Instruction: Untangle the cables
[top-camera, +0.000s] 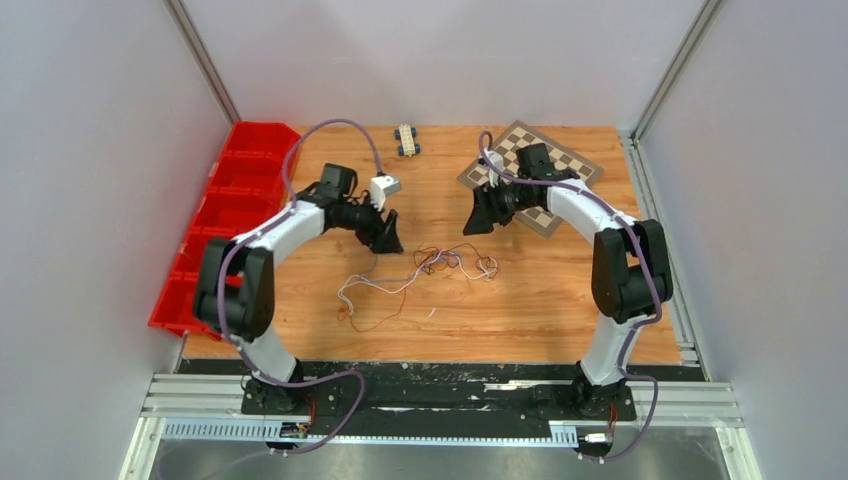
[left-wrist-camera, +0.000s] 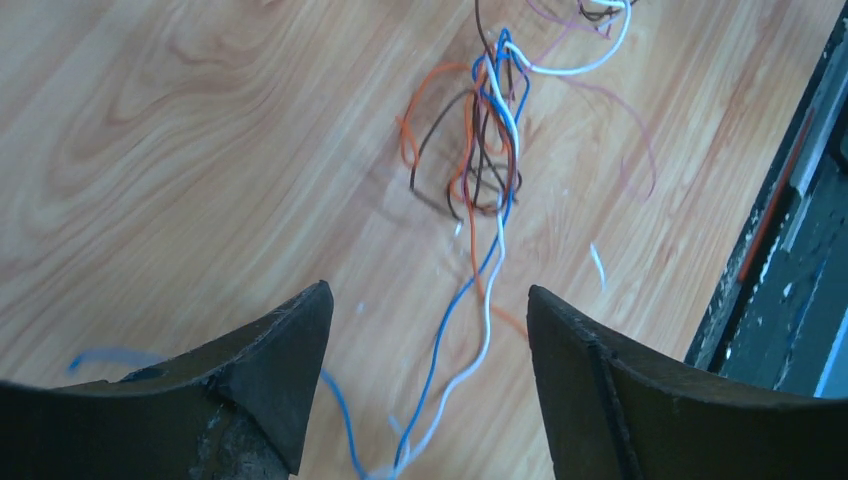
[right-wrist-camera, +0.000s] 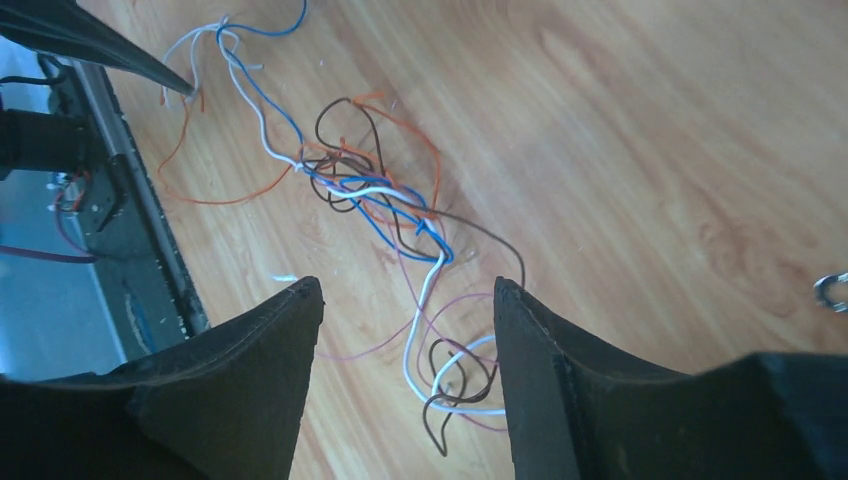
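Note:
The cables (top-camera: 443, 263) are thin white, blue, orange, brown and purple wires lying tangled on the wooden table, with loose strands trailing left to about (top-camera: 365, 300). My left gripper (top-camera: 392, 243) is open and empty just left of the tangle. In the left wrist view (left-wrist-camera: 430, 300) a blue and a white strand run between its fingers up to the knot (left-wrist-camera: 487, 150). My right gripper (top-camera: 474, 224) is open and empty above the tangle's right end. In the right wrist view (right-wrist-camera: 408, 290) a small brown and white loop (right-wrist-camera: 460, 378) lies between its fingers, below the knot (right-wrist-camera: 380, 195).
Red bins (top-camera: 215, 215) line the table's left edge. A checkerboard (top-camera: 565, 165) lies at the back right under the right arm. A small toy car (top-camera: 406, 139) stands at the back centre. A metal ring (right-wrist-camera: 832, 290) shows at the right wrist view's edge. A black rail (top-camera: 440, 372) runs along the near edge.

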